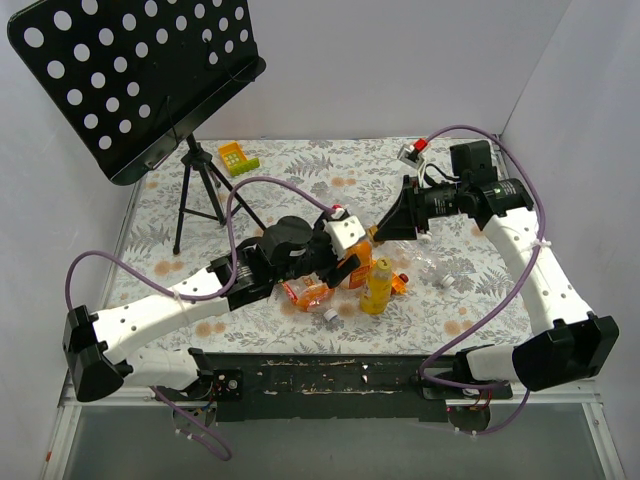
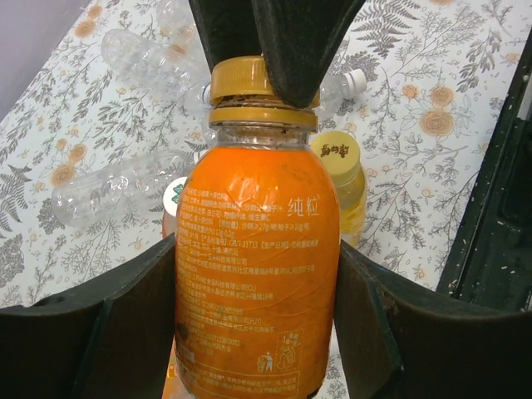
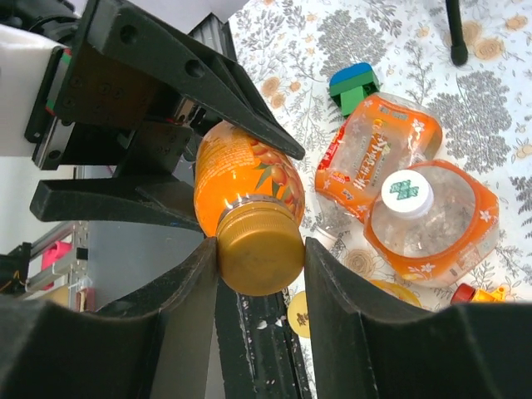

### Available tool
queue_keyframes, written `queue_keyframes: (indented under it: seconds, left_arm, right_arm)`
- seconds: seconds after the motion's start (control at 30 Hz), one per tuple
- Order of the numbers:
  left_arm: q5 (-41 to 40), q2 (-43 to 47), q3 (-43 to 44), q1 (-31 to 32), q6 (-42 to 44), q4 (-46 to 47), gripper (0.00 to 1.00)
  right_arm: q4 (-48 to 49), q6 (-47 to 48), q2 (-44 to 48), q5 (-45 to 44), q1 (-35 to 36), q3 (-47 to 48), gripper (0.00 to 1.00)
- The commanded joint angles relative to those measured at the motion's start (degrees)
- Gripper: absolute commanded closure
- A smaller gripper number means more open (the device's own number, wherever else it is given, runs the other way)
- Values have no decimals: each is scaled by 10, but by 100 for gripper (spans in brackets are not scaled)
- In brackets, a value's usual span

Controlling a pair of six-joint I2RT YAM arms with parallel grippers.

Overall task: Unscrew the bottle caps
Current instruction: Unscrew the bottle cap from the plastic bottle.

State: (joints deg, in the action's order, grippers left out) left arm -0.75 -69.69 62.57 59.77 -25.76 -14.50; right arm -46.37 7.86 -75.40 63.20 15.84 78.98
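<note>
Orange juice bottle (image 2: pixel 258 274) held off the worktop (image 1: pixel 300 170), above its near-middle part. Left gripper (image 2: pixel 258 332) clamped on the bottle's body, one finger against each side of the label.

Gold cap (image 3: pixel 259 249) on that bottle: right gripper (image 3: pixel 259 259) has a finger pressed to each side of it, so the cap is gripped. Cap sits on the neck with its ring just beneath; a narrow gap visible between them. Judgement: the twist on this one is under way, already partly loosened as far as can be seen.

Others, all on the worktop near its front edge:
- Yellow bottle (image 1: pixel 377 287) upright, just beside the held one; its yellow cap (image 2: pixel 339 154) is on.
- Orange-labelled bottle (image 3: pixel 449 237) lying among the cluster; its white cap (image 3: pixel 407 193) is on.
- Clear bottle (image 2: pixel 154 58) lying farther back; cannot tell whether it is capped.

No loose cap identified for certain anywhere. Judgement: task is early, with one cap in hand and at least two more bottles left to open.
</note>
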Motion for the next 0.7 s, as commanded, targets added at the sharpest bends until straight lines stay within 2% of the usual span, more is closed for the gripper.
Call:
queue_keyframes:
  seconds: [0.0, 0.13, 0.2, 0.3, 0.43, 0.67]
  left_arm:
    - [56, 46, -3, -4, -18, 30, 100]
    - [177, 54, 15, -42, -47, -10, 100]
    - [260, 61, 15, -75, -66, -21, 100]
    - [387, 71, 5, -132, -97, -11, 100]
    - [449, 75, -3, -152, -108, -5, 100]
    - [431, 66, -3, -153, -98, -12, 100]
  right_arm:
    - [-77, 158, -2, 72, 6, 62, 98]
    - [-178, 373, -5, 86, 8, 100, 99]
    - [-213, 511, 6, 97, 9, 101, 99]
    - [-202, 600, 38, 105, 9, 73, 99]
    - [-106, 567, 74, 104, 11, 33, 99]
    - [-104, 544, 74, 107, 11, 24, 99]
